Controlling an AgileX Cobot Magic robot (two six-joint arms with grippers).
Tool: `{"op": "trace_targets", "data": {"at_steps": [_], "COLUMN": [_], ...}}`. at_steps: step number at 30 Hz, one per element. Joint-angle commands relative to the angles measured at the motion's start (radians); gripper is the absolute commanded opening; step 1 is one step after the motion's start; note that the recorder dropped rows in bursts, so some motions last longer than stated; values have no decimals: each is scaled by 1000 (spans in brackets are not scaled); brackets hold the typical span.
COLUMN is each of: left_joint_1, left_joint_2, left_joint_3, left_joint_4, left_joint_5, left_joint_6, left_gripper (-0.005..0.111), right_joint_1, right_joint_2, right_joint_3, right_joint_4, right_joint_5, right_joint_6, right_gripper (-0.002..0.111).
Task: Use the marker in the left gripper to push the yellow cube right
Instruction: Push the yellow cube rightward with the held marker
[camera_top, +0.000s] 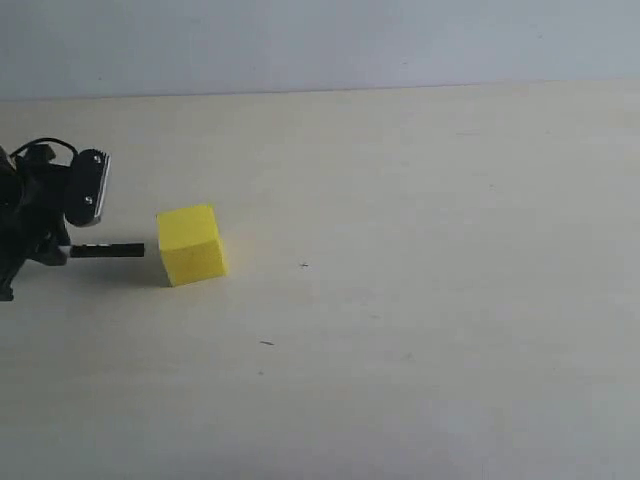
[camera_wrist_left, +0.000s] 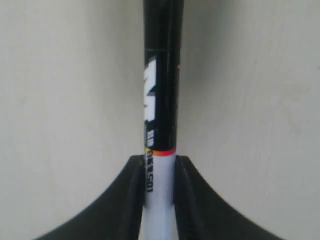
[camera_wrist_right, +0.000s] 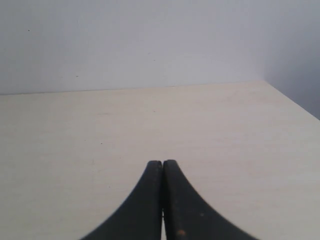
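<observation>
The yellow cube (camera_top: 190, 244) rests on the pale table (camera_top: 420, 300), left of the middle. My left gripper (camera_top: 60, 252) at the far left edge is shut on the marker (camera_top: 108, 250), which sticks out level toward the cube. A small gap lies between the black cap tip and the cube's left face. In the left wrist view the marker (camera_wrist_left: 161, 100) runs between the dark fingers (camera_wrist_left: 131, 190), with the white barrel clamped and the black cap half beyond; the cube is out of view there. My right gripper (camera_wrist_right: 162, 164) is shut on nothing over bare tabletop.
The table's far edge (camera_top: 400, 88) meets a pale wall. In the right wrist view a table corner (camera_wrist_right: 265, 82) shows beside the wall. Small dark specks (camera_top: 304, 265) mark the surface right of the cube.
</observation>
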Motion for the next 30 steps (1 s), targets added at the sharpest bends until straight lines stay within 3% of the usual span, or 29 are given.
{"op": "trace_targets", "data": {"at_steps": [1, 6, 8, 12, 15, 18, 26, 30], "left_joint_1": [65, 77, 44, -90, -160, -146, -16, -8], "left_joint_2": [-41, -38, -20, 30, 36, 18, -26, -26], "left_joint_3": [-8, -8, -8, -8, -8, -8, -8, -8], "left_joint_4": [10, -13, -64, -77, -79, -75, -43, 11], "left_joint_5": [13, 50, 48, -28, -112, -119, -7, 27], "left_joint_6": [-40, -43, -37, -44, -149, -165, -165, -160], "left_gripper": [0, 0, 0, 0, 0, 0, 0, 0], "right_joint_1": [-3, -3, -3, -3, -3, -3, -3, -3], "right_joint_2": [-4, -4, -4, -4, -4, -4, -4, -4], "right_joint_3": [4, 4, 4, 4, 4, 4, 4, 4], "right_joint_4": [0, 0, 0, 0, 0, 0, 0, 0], "right_joint_5": [-5, -5, -5, -5, -5, -5, -5, -5], "right_joint_6": [-5, -5, -5, -5, -5, -5, -5, -5], "right_gripper": [0, 0, 0, 0, 0, 0, 0, 0]}}
